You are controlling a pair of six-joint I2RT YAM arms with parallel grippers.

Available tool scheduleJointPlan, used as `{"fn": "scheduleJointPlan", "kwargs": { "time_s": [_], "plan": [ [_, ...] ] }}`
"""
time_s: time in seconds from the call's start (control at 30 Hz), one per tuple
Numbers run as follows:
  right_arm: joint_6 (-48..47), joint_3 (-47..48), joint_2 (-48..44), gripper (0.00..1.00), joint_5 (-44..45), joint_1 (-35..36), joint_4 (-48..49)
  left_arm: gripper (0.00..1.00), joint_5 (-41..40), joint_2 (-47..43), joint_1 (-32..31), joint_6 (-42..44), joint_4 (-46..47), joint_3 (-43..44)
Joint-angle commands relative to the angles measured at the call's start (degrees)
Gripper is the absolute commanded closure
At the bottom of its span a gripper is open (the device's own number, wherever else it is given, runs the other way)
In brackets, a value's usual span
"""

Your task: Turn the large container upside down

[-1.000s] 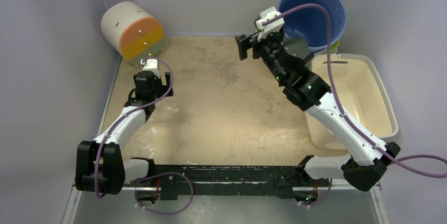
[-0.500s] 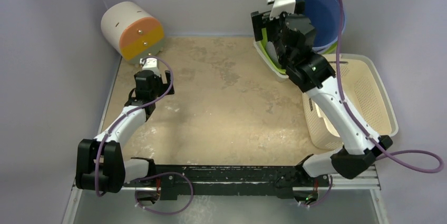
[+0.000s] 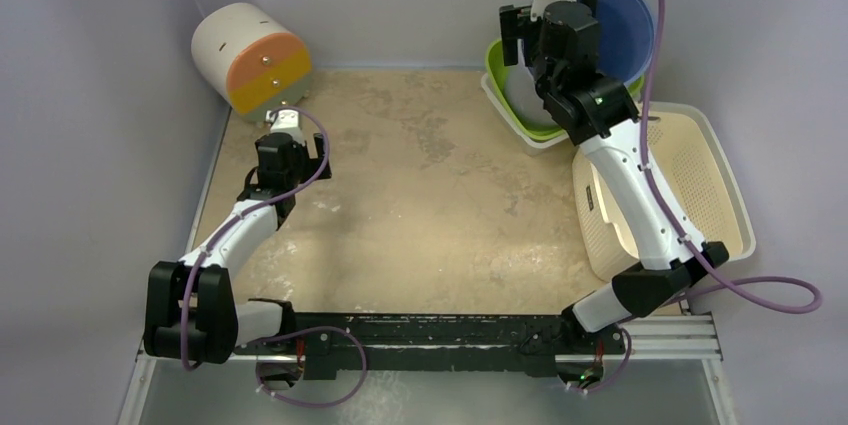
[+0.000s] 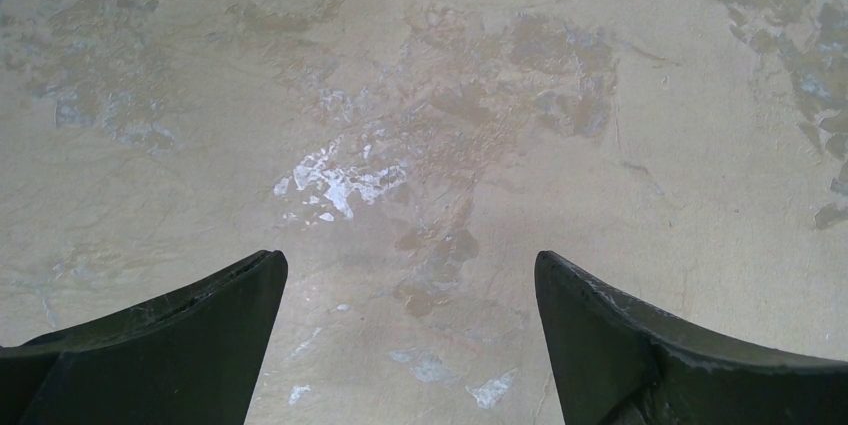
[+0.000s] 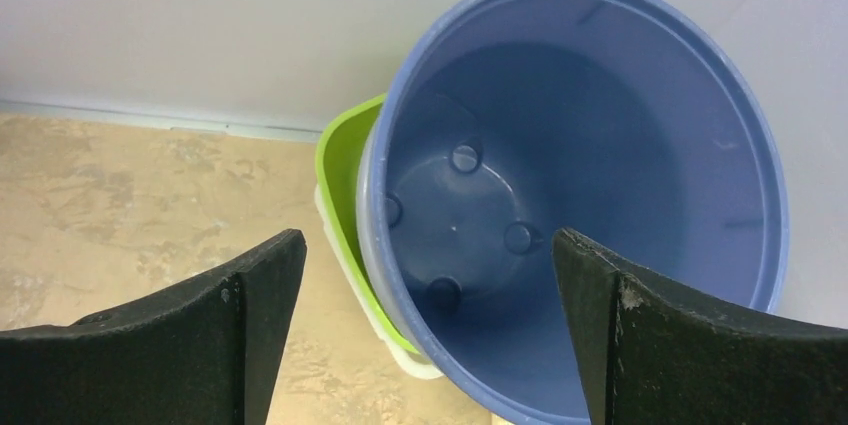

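The large blue container (image 3: 612, 20) stands at the back right corner, tilted, its opening facing up and toward the front; the right wrist view shows its inside (image 5: 570, 185). It rests in a green bowl (image 3: 505, 95) stacked in a white one. My right gripper (image 3: 535, 30) is open and empty, raised just left of the container's rim, its jaws astride the near rim in the right wrist view (image 5: 425, 255). My left gripper (image 3: 290, 140) is open and empty, low over the bare table at the left (image 4: 410, 265).
A cream perforated basket (image 3: 690, 190) lies at the right edge, under my right arm. A white cylinder with an orange and yellow face (image 3: 250, 55) lies at the back left corner. Grey walls close in the back and sides.
My right arm has swung right and back, staying level, from the left side of the blue container to its rim. The left arm has not moved.
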Motion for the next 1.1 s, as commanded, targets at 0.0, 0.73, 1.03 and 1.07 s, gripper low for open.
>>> {"fn": "scheduleJointPlan", "kwargs": {
  "time_s": [0.0,0.73,1.03,1.07],
  "plan": [
    [4.22,-0.93,-0.96,0.06,1.83,-2.92,-1.07,0.05,0.63,-0.04,-0.22,-0.19,3.3,0.36],
    [7.03,-9.26,-7.93,0.18,-4.99,-6.37,-4.95,0.05,0.02,-0.28,-0.22,0.88,3.34,-0.37],
    [7.55,0.01,-10.09,0.18,-12.09,-6.37,-11.91,0.05,-0.21,0.2,-0.23,0.5,4.25,-0.14],
    [7.38,0.29,-9.94,0.18,-14.07,-6.37,-13.18,0.05,-0.17,0.37,-0.22,0.38,4.33,0.07]
  ]
}}
